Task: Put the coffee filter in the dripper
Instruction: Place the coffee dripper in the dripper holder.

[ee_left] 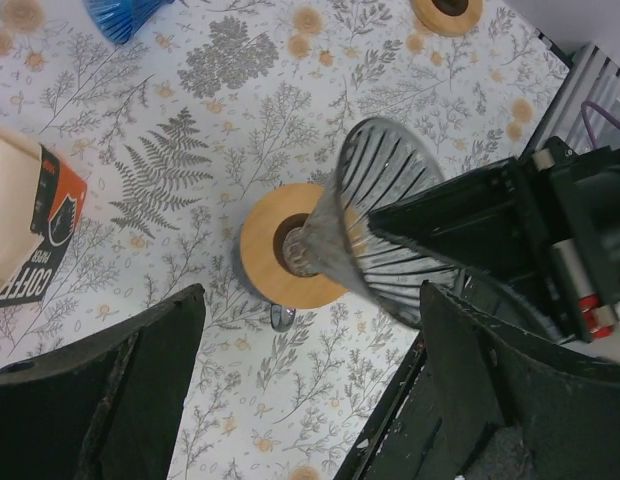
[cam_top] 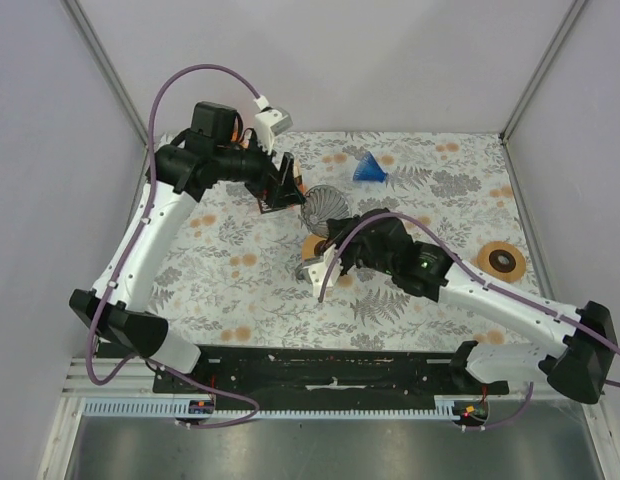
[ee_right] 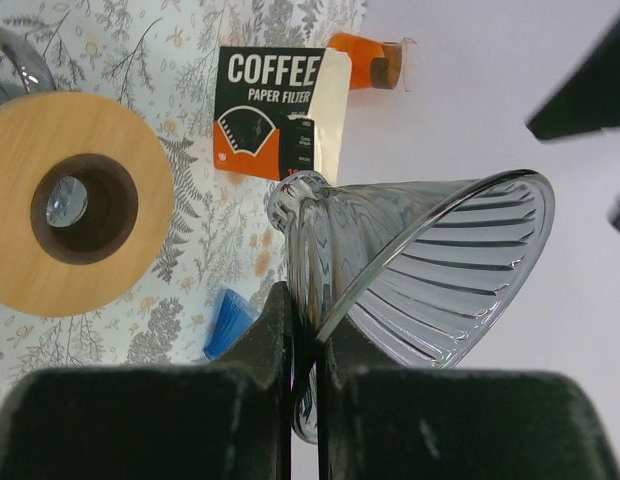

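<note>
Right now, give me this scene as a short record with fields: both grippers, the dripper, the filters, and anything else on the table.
left gripper: open, holding nothing, near the filter pack
right gripper: shut on the rim of the glass dripper
glass dripper: held tilted in the air, narrow end toward the wooden base; no filter inside
wooden base: on top of a glass server, centre hole open
filter pack: lying on the table, toward the back, near the middle
blue dripper: far side of the table
second wooden ring: right side of the table
</note>
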`<act>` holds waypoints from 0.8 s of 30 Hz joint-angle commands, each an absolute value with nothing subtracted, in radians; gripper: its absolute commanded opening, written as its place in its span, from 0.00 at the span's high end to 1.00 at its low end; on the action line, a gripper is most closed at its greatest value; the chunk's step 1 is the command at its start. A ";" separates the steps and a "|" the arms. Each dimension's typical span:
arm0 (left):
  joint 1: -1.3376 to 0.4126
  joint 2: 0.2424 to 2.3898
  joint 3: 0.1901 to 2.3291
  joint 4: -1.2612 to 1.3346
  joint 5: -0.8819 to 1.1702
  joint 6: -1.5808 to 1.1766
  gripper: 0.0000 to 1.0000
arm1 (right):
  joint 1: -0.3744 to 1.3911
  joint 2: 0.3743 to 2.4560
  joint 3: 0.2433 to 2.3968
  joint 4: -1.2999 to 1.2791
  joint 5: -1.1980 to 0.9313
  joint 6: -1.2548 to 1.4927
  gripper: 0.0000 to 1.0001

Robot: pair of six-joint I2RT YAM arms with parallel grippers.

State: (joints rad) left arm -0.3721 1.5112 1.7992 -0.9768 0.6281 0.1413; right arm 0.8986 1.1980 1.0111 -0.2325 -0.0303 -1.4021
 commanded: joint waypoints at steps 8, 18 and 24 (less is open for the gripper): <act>-0.480 1.539 1.721 -0.940 0.493 0.143 0.09 | 1.014 1.299 1.098 -0.239 0.229 -1.621 1.00; -0.482 1.571 1.703 -0.965 0.549 0.158 0.98 | 1.020 1.279 1.109 -0.206 0.184 -1.519 1.00; -0.460 1.574 1.680 -0.916 0.541 0.071 0.98 | 0.988 1.212 1.187 -0.198 0.083 -0.997 0.22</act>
